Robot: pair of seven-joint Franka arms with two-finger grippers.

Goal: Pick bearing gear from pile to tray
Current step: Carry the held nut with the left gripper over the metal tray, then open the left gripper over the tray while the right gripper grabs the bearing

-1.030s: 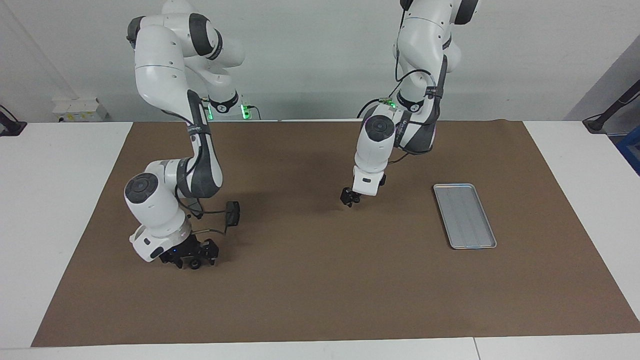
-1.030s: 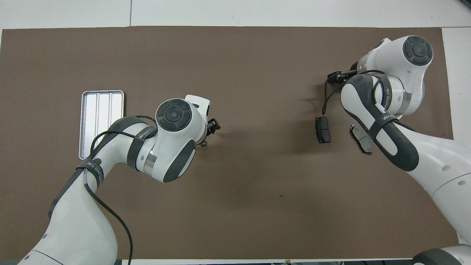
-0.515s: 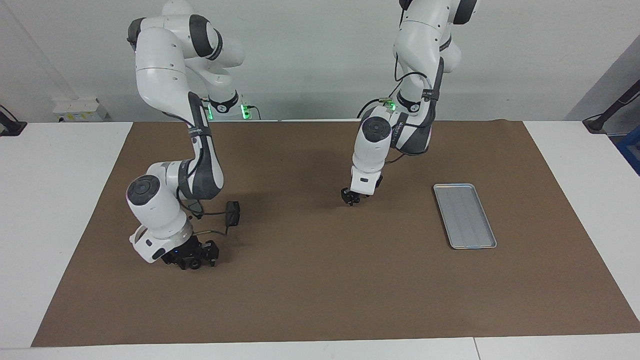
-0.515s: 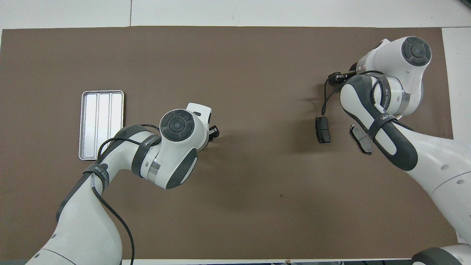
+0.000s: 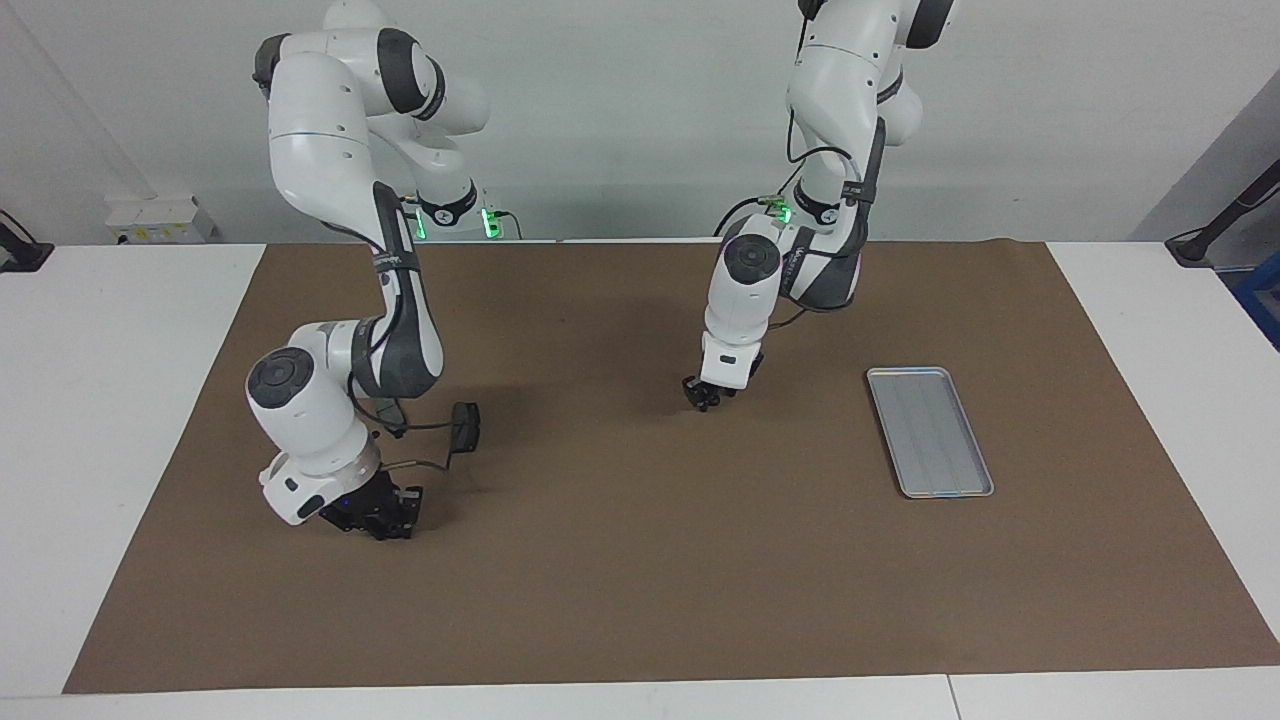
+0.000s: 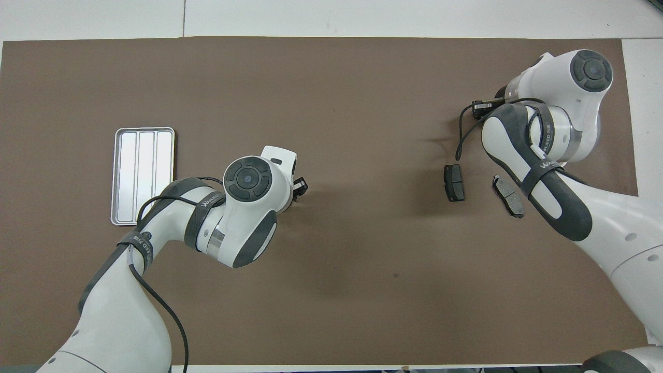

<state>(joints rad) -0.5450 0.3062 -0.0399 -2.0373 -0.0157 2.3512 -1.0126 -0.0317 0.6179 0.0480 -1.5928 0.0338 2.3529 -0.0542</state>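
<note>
My right gripper point(image 5: 385, 515) is down at the mat toward the right arm's end of the table. It is shut on a small black bearing gear, which its fingers mostly hide. In the overhead view only a bit of that gripper point(image 6: 480, 106) shows past the arm. Of the pile, two dark brake pads point(image 6: 454, 182) point(image 6: 508, 189) lie on the mat nearer to the robots than this gripper. My left gripper point(image 5: 703, 396) point(image 6: 299, 186) hangs just above the middle of the mat. Whatever lies under it is hidden. The silver tray point(image 5: 930, 430) point(image 6: 143, 175) lies toward the left arm's end and holds nothing.
A brown mat point(image 5: 640, 560) covers most of the white table. A black cable point(image 6: 459, 140) loops from the right wrist over the mat beside the brake pads. One brake pad point(image 5: 465, 425) shows in the facing view beside the right forearm.
The right gripper's jaws have drawn in around the small black round piece that sat between them. The left arm has shifted slightly, with its gripper staying low over the same spot.
</note>
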